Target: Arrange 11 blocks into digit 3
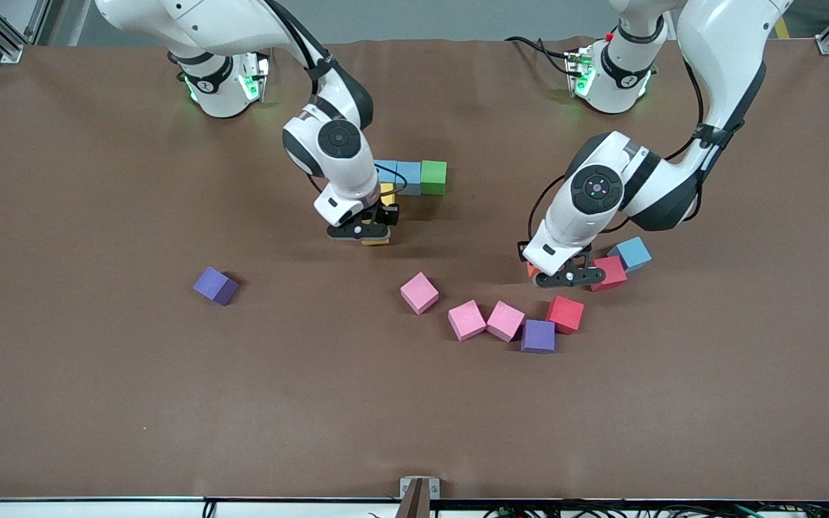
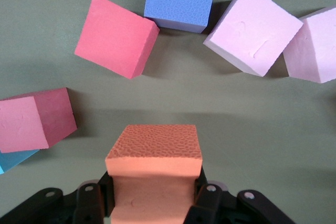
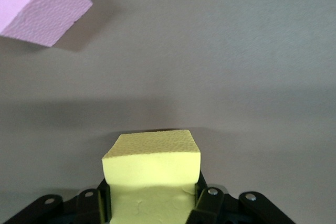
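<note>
A short row of two light blue blocks (image 1: 409,178) and a green one (image 1: 434,177) lies near the table's middle, and a yellow block (image 1: 387,193) touches it on the side nearer the camera. My right gripper (image 1: 364,232) (image 3: 152,200) hangs low just by that yellow block, shut on a second yellow block (image 3: 152,174). Toward the left arm's end, my left gripper (image 1: 569,275) (image 2: 155,198) is shut on an orange block (image 2: 155,182), low beside a red cube (image 1: 609,273). Three pink blocks (image 1: 419,292) (image 1: 466,320) (image 1: 505,321) and a purple one (image 1: 537,336) lie loose nearer the camera.
A second red cube (image 1: 565,314) touches the purple block, and a blue cube (image 1: 630,254) sits beside the red cube at the left gripper. Another purple block (image 1: 215,285) lies alone toward the right arm's end. Brown mat spreads bare along the front edge.
</note>
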Action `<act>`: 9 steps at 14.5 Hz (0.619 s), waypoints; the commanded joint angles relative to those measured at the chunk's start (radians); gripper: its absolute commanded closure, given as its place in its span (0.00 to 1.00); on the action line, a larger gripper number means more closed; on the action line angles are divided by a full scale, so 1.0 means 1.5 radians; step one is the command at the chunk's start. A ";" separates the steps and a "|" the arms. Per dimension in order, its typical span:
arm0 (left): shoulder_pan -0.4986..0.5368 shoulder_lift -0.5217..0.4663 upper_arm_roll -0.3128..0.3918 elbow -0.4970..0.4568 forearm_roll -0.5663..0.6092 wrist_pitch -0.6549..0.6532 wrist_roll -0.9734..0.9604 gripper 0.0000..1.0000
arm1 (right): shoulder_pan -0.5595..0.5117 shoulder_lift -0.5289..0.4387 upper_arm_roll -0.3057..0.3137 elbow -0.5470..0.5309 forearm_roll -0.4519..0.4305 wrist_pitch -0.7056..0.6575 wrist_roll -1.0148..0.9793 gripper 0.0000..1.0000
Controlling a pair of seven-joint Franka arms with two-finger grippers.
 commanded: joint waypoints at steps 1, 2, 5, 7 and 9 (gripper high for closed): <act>0.003 -0.001 -0.003 0.007 -0.012 -0.013 0.000 0.61 | 0.007 0.019 0.000 0.017 0.008 -0.009 0.011 1.00; 0.003 -0.001 -0.003 0.007 -0.012 -0.013 0.000 0.61 | 0.009 0.021 0.000 0.017 0.008 -0.009 0.011 1.00; 0.003 -0.001 -0.003 0.009 -0.012 -0.013 0.000 0.61 | 0.013 0.022 -0.001 0.013 0.008 -0.010 0.014 1.00; 0.001 0.003 -0.003 0.013 -0.013 -0.013 -0.001 0.61 | 0.014 0.022 -0.001 0.012 0.007 -0.010 0.024 0.99; -0.004 0.004 -0.003 0.013 -0.012 -0.013 -0.030 0.61 | 0.014 0.022 -0.001 0.011 0.007 -0.010 0.024 0.99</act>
